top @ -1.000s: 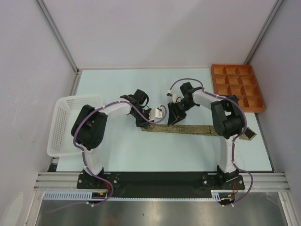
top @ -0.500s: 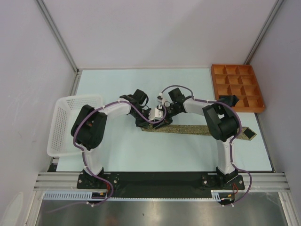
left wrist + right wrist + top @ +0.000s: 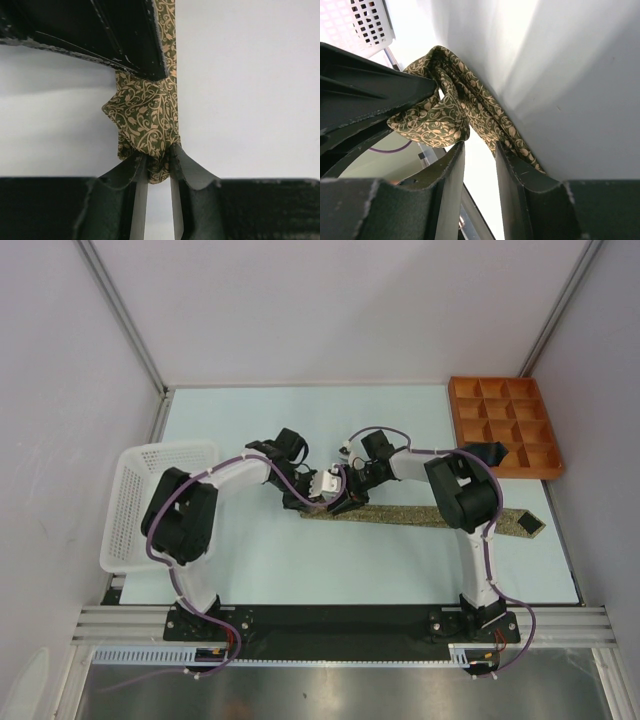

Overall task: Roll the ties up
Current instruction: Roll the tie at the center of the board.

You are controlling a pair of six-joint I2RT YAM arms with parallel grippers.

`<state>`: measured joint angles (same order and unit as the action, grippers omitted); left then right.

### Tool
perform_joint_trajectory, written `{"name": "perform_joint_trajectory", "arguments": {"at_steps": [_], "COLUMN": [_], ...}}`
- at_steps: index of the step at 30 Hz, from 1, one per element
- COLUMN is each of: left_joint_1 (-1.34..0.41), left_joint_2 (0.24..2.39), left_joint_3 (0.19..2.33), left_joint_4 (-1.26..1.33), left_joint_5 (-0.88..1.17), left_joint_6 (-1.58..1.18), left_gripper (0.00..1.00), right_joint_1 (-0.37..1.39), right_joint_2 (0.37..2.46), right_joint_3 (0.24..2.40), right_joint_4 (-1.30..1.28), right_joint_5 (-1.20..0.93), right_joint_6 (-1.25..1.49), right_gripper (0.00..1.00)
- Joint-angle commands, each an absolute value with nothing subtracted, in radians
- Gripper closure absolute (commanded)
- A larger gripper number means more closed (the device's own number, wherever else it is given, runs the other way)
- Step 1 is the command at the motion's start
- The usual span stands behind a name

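Observation:
The olive-tan patterned tie [image 3: 420, 515] lies left to right across the table, with its dark-lined tip [image 3: 527, 524] at the right. My left gripper [image 3: 306, 502] is at the tie's left end. In the left wrist view it [image 3: 158, 167] is shut on the bunched, folded end of the tie [image 3: 147, 125]. My right gripper [image 3: 336, 501] is right beside it. In the right wrist view its fingers [image 3: 479, 150] stand a little apart with nothing between them, and the fold of the tie [image 3: 445, 117] touches their tips. A dark object [image 3: 486, 452] lies by the tray; I cannot tell whether it is the black tie.
A white mesh basket [image 3: 130, 500] stands at the left table edge, and its corner shows in the right wrist view [image 3: 370, 20]. An orange compartment tray [image 3: 505, 425] stands at the back right. Both forearms cross the middle of the table.
My right gripper has moved left along the tie until it is next to my left gripper. The tie's left end is now bunched between them.

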<state>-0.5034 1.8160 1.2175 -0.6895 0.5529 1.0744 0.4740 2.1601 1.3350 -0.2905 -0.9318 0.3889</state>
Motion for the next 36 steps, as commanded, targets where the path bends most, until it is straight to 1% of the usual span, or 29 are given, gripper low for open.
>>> {"name": "perform_joint_trajectory", "arguments": {"at_steps": [1,5,6,9,12,16,19,22,25,26,28,29,31,32,33,35,36], "left_joint_1": [-0.499,-0.5,-0.502,-0.503,-0.503,-0.503,-0.503,-0.503,-0.503,-0.502,-0.502,-0.499,-0.494,-0.491,-0.486,-0.471,-0.466], "left_joint_2": [1.839,1.874,1.876,1.888,1.893,1.894,1.894,1.898,1.898,1.898,1.896,1.891,1.887,1.876,1.87,1.849,1.842], "left_joint_3": [1.258,1.273,1.276,1.282,1.289,1.293,1.289,1.29,1.292,1.292,1.292,1.29,1.285,1.284,1.278,1.275,1.269], "left_joint_4": [-0.755,-0.793,-0.796,-0.796,-0.795,-0.795,-0.793,-0.79,-0.787,-0.787,-0.782,-0.781,-0.77,-0.762,-0.743,-0.729,-0.715], "left_joint_5": [0.566,0.555,0.555,0.552,0.549,0.548,0.552,0.557,0.561,0.56,0.56,0.558,0.563,0.564,0.575,0.587,0.597], "left_joint_6": [1.127,1.164,1.169,1.172,1.172,1.167,1.17,1.175,1.17,1.17,1.169,1.167,1.164,1.157,1.148,1.128,1.12], "left_gripper": [0.74,0.74,0.74,0.73,0.73,0.68,0.67,0.66,0.67,0.67,0.65,0.63,0.57,0.53,0.44,0.38,0.33], "right_joint_1": [0.472,0.482,0.482,0.485,0.494,0.521,0.538,0.552,0.555,0.555,0.555,0.554,0.551,0.551,0.548,0.548,0.542], "right_joint_2": [2.143,2.071,2.063,2.052,2.075,2.112,2.123,2.134,2.141,2.141,2.134,2.128,2.111,2.103,2.099,2.098,2.105], "right_joint_3": [1.332,1.312,1.31,1.321,1.338,1.37,1.379,1.384,1.387,1.39,1.393,1.385,1.373,1.352,1.336,1.319,1.315], "right_joint_4": [-0.275,-0.256,-0.252,-0.207,-0.186,-0.193,-0.209,-0.203,-0.209,-0.221,-0.236,-0.244,-0.239,-0.218,-0.201,-0.18,-0.181], "right_joint_5": [-0.914,-0.959,-0.963,-0.965,-0.953,-0.925,-0.887,-0.868,-0.859,-0.862,-0.862,-0.864,-0.88,-0.902,-0.913,-0.928,-0.928], "right_joint_6": [0.356,0.359,0.367,0.42,0.46,0.466,0.448,0.446,0.433,0.431,0.426,0.433,0.457,0.509,0.531,0.569,0.566], "right_gripper": [0.62,0.57,0.55,0.52,0.52,0.52,0.52,0.53,0.61,0.7,0.8,0.91,0.99,1.0,1.0,1.0,1.0]}}
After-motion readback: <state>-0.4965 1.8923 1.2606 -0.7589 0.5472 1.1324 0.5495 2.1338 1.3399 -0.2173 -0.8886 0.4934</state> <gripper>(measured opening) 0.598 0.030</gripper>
